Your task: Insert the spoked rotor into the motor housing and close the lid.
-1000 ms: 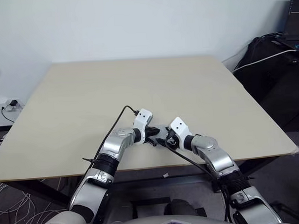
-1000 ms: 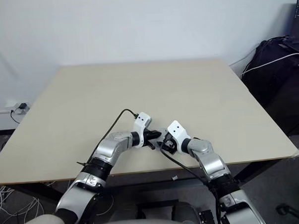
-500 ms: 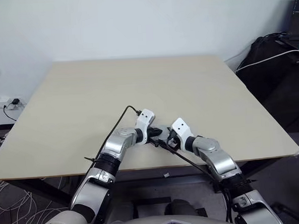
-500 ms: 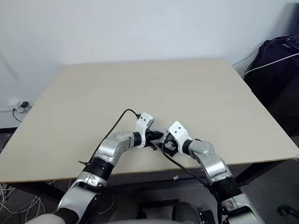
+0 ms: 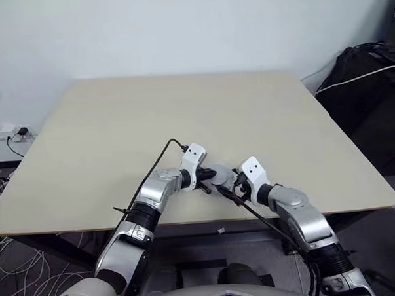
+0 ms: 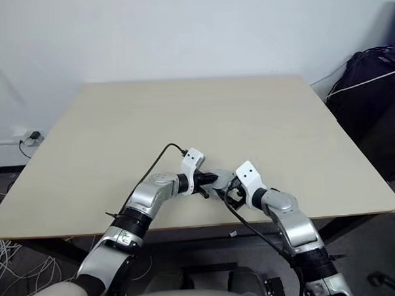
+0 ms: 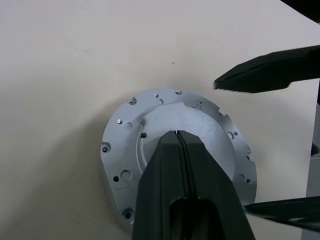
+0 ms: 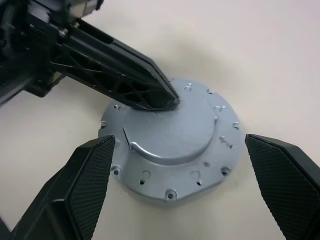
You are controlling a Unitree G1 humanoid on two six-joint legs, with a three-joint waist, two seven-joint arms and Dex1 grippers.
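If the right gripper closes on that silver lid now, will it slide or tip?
The lid looks like rigid machined metal, probably heavy for its size. It lies flat and low on the table, so tipping seems unlikely. Its smooth rim may slip between the fingers; the shut left gripper pressing on top should steady it.

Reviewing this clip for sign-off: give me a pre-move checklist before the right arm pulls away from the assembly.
1. Lid lies flat on the table: ok.
2. Left gripper shut, tips on the lid's raised centre: ok.
3. Right gripper open, fingers apart from the lid on both sides: ok.
4. Spoked rotor and motor housing seated under the lid: cannot tell, covered.
5. Lid fully closed all round: cannot tell; the near rim meets the table evenly.
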